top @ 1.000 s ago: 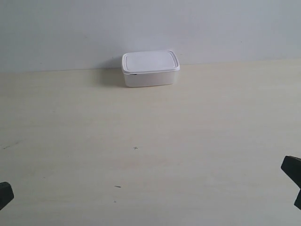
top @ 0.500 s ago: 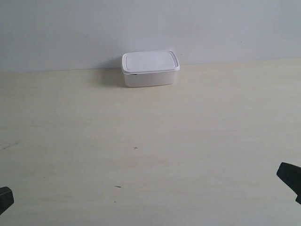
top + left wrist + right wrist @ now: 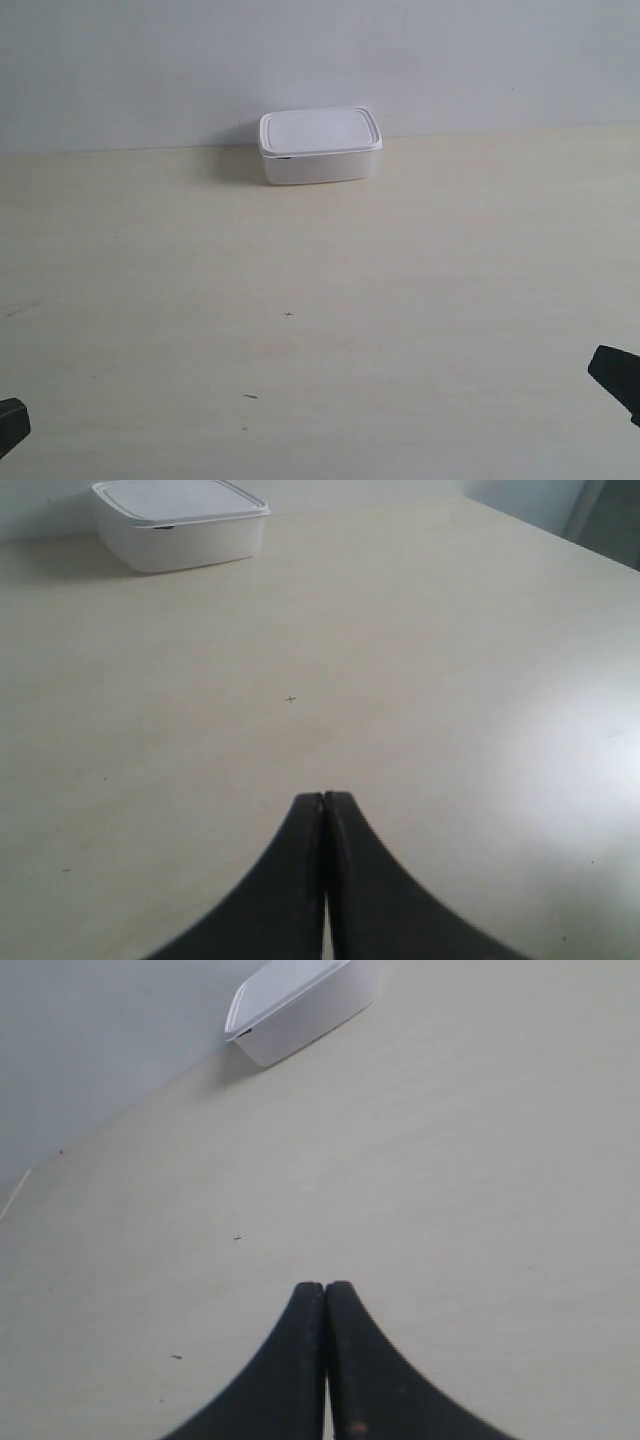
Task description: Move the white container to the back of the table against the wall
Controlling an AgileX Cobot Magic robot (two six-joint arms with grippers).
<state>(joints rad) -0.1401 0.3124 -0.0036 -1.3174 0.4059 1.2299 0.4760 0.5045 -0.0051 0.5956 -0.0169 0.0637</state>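
The white container (image 3: 320, 146) stands lid on at the back of the table (image 3: 320, 300), its rear side close against the wall (image 3: 320, 60). It also shows far off in the left wrist view as the white container (image 3: 180, 522) and in the right wrist view as the white container (image 3: 300, 1005). My left gripper (image 3: 323, 798) is shut and empty, well above bare tabletop. My right gripper (image 3: 325, 1286) is likewise shut on nothing. In the exterior view only dark tips show: the left gripper (image 3: 10, 425) at the bottom left corner and the right gripper (image 3: 618, 375) at the right edge, both far from the box.
A tiny cross mark (image 3: 289, 314) and a short dark dash (image 3: 250, 396) lie on the tabletop between the grippers and the box. The table's far side edge (image 3: 560, 535) shows in the left wrist view.
Both gripper tips have drawn back slightly toward the exterior view's lower corners. The white container has not moved.
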